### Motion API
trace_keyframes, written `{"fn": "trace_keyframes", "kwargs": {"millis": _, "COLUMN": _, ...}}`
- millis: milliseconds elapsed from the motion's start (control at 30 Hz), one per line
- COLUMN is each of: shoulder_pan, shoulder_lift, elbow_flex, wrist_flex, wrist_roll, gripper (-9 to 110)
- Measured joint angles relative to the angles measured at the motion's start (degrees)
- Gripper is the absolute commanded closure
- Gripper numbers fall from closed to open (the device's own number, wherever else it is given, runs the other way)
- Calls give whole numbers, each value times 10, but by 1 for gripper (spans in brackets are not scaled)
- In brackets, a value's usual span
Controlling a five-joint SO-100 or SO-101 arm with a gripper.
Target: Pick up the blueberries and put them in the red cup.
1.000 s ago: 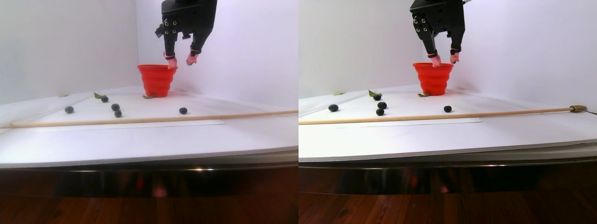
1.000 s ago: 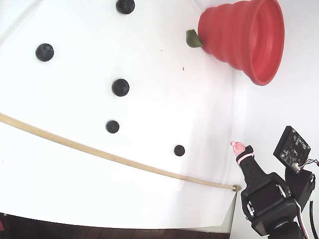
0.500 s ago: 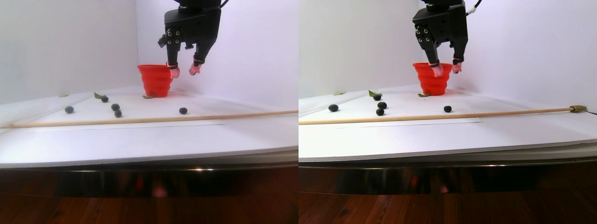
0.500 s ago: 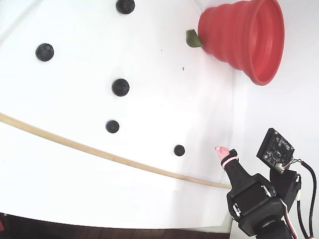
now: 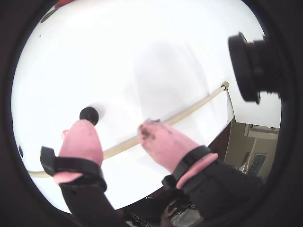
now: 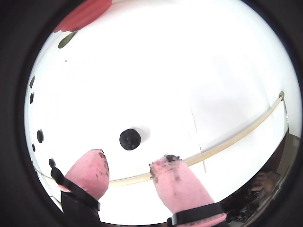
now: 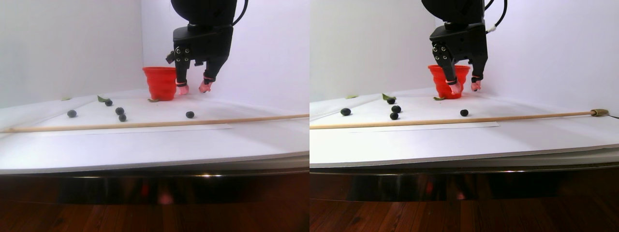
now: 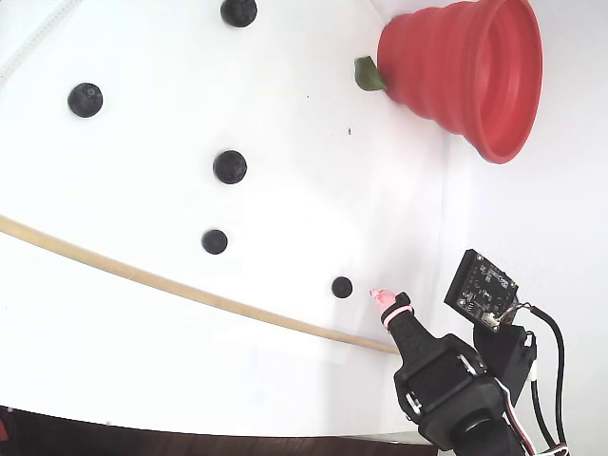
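Observation:
My gripper (image 7: 193, 89) is open and empty, with its pink-capped fingers held above the white table. One blueberry (image 6: 129, 139) lies on the table just ahead of the gap between the fingertips. In a wrist view it (image 5: 89, 114) sits right beside the left fingertip. In the fixed view this berry (image 8: 342, 287) is just left of the gripper (image 8: 384, 298). Several more blueberries (image 8: 229, 166) lie scattered farther off, and they also show in the stereo pair view (image 7: 119, 110). The red cup (image 8: 465, 66) stands upright at the back by the wall, behind the gripper (image 7: 160, 82).
A long thin wooden stick (image 8: 142, 275) lies across the table between the berries and the front edge (image 7: 145, 124). A small green leaf (image 8: 366, 74) lies at the cup's base. White walls close the back and side. A black camera module (image 5: 251, 66) sticks out beside the gripper.

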Motion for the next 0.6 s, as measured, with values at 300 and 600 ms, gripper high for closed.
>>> {"fn": "trace_keyframes", "kwargs": {"millis": 300, "shoulder_pan": 0, "shoulder_lift": -43, "elbow_flex": -1, "wrist_flex": -23, "wrist_roll": -5, "gripper": 83}}
{"fn": "trace_keyframes", "kwargs": {"millis": 600, "shoulder_pan": 0, "shoulder_lift": -76, "elbow_flex": -26, "wrist_flex": -40, "wrist_roll": -10, "gripper": 82}}
